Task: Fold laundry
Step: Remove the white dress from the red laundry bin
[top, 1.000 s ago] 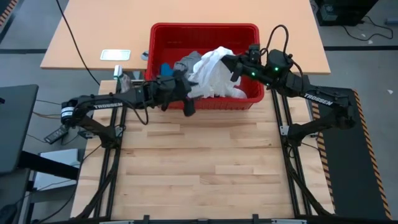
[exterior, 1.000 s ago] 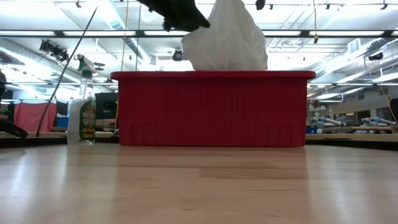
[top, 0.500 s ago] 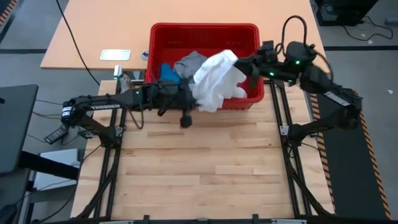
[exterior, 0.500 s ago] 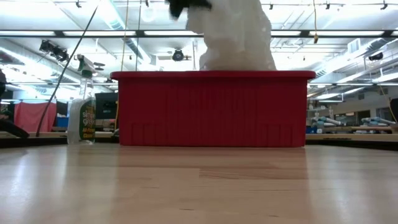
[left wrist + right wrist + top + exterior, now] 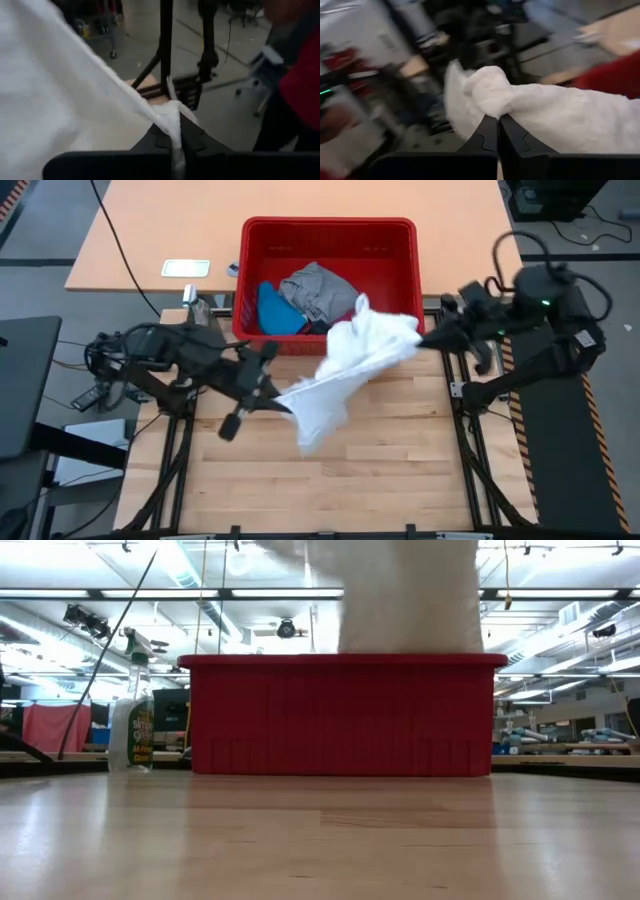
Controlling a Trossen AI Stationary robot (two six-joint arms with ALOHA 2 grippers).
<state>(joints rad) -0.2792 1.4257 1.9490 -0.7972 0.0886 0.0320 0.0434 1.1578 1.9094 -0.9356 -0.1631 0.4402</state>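
The white lacy garment (image 5: 345,370) hangs in the air just in front of the red basket (image 5: 330,228), stretched between my two grippers. My left gripper (image 5: 278,402) is shut on its left end and my right gripper (image 5: 425,340) is shut on its right end. A loose flap (image 5: 318,425) droops below the stretched edge. In the low view the white garment (image 5: 410,600) shows above the basket's wall (image 5: 340,715). A grey garment (image 5: 318,288) and a bright blue one (image 5: 270,308) lie inside the basket. My left gripper pinches a bunched corner of the white garment (image 5: 172,112) between its two shut fingers, coming almost level from the table's left. The cloth runs away from the fingers in a taut sheet, clear of the table. My right gripper pinches a gathered knot of the white garment (image 5: 490,97) between its two shut fingers, coming almost level from the table's right. The cloth stretches away toward the other arm and is lifted clear.
The red basket stands at the far edge of the wooden table (image 5: 330,480), whose near half is bare wood. A spray bottle (image 5: 130,725) stands left of the basket. A second, tan table (image 5: 150,230) lies beyond.
My left gripper has taken hold of the white garment in the basket. Both grippers have risen and come toward the near edge, the right one also toward the right edge. The garment has been lifted out of the basket and drawn out between them.
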